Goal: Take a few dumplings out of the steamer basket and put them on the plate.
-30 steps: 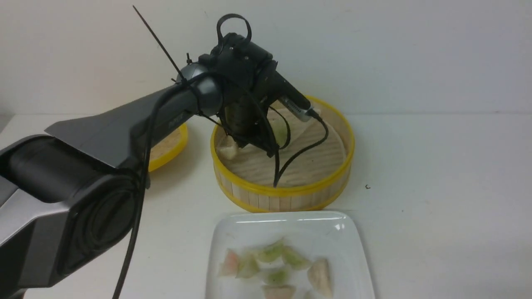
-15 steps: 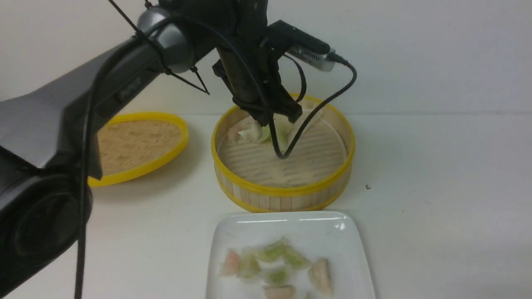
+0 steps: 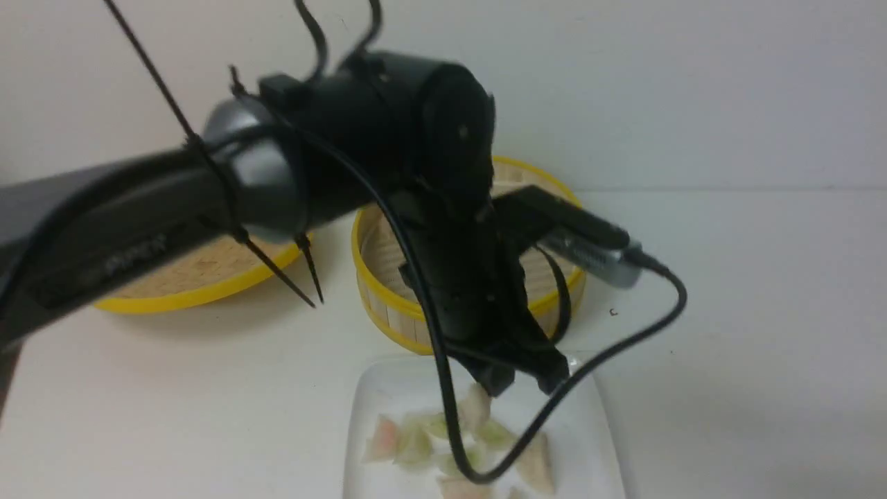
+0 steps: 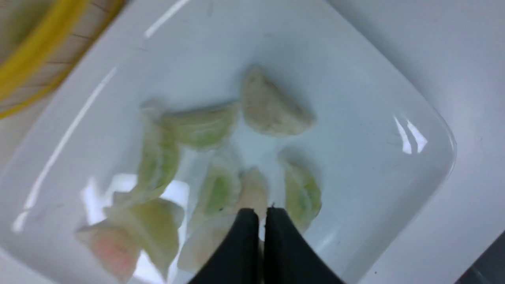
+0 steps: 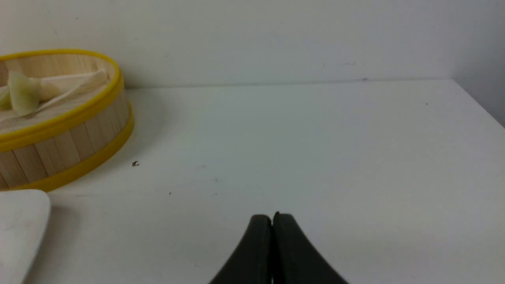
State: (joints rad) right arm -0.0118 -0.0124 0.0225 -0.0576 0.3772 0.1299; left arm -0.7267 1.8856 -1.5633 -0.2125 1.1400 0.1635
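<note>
Over the white plate [image 3: 601,436] [image 4: 375,86] my left gripper [image 3: 496,388] [image 4: 260,211] points down, shut on a pale whitish dumpling [image 3: 477,407] [image 4: 252,191] that sticks out past its tips. Several green, white and pinkish dumplings [image 4: 201,126] lie on the plate under it. Behind the arm stands the steamer basket [image 3: 371,284] [image 5: 79,130], mostly hidden in the front view; a green dumpling [image 5: 21,94] rests on its paper liner. My right gripper [image 5: 272,216] is shut and empty above bare table, to the right of the basket.
The flat woven lid [image 3: 187,281] with a yellow rim lies left of the basket. A black cable [image 3: 610,346] from the left wrist loops down over the plate. A wall runs along the table's far edge, and the plate's corner [image 5: 19,221] shows near the basket.
The left arm has lifted out of the steamer basket and swung toward the near side, carrying a dumpling to a spot over the plate. Basket, lid and plate have not moved.
</note>
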